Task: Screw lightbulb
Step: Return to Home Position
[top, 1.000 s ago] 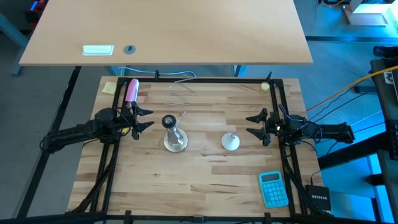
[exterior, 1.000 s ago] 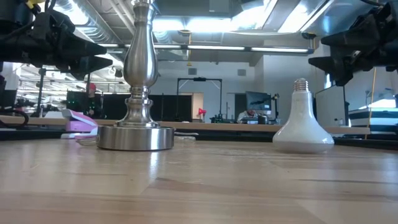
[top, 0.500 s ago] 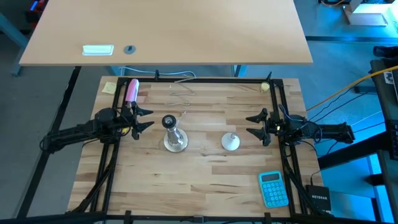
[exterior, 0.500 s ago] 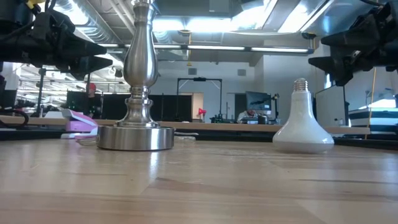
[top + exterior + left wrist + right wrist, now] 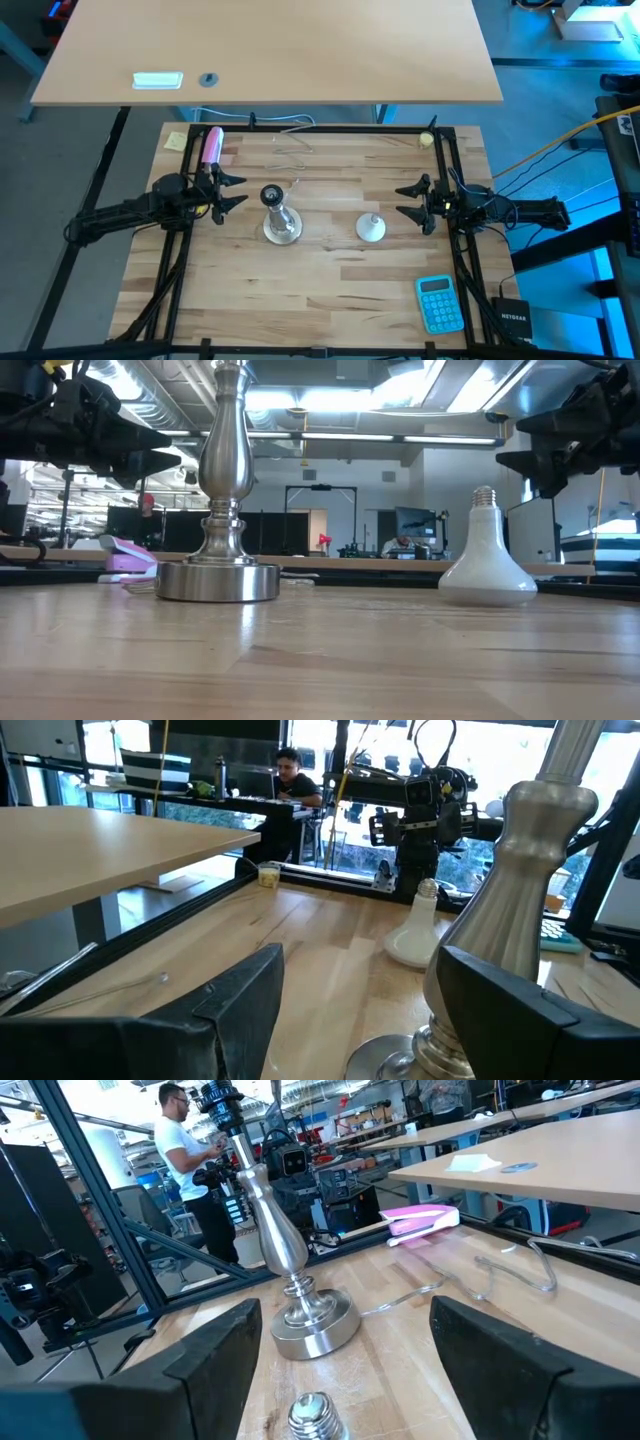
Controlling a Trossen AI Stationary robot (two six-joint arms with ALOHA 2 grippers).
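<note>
The white lightbulb (image 5: 371, 228) stands on its round globe on the wooden table, silvery screw base up; it also shows in the low view (image 5: 487, 565), the left wrist view (image 5: 418, 928) and the right wrist view (image 5: 314, 1416). The silver lamp stand (image 5: 280, 220) stands upright on its round foot to the bulb's left, also in the low view (image 5: 220, 510). My left gripper (image 5: 235, 190) is open at the table's left edge, left of the stand. My right gripper (image 5: 408, 201) is open at the right edge, right of the bulb. Both are empty.
A blue calculator (image 5: 439, 303) lies near the front right corner. A pink stapler (image 5: 211, 144) and a thin wire (image 5: 290, 150) lie at the back left. A black frame (image 5: 330, 130) borders the table. A person stands in the room beyond (image 5: 180, 1150).
</note>
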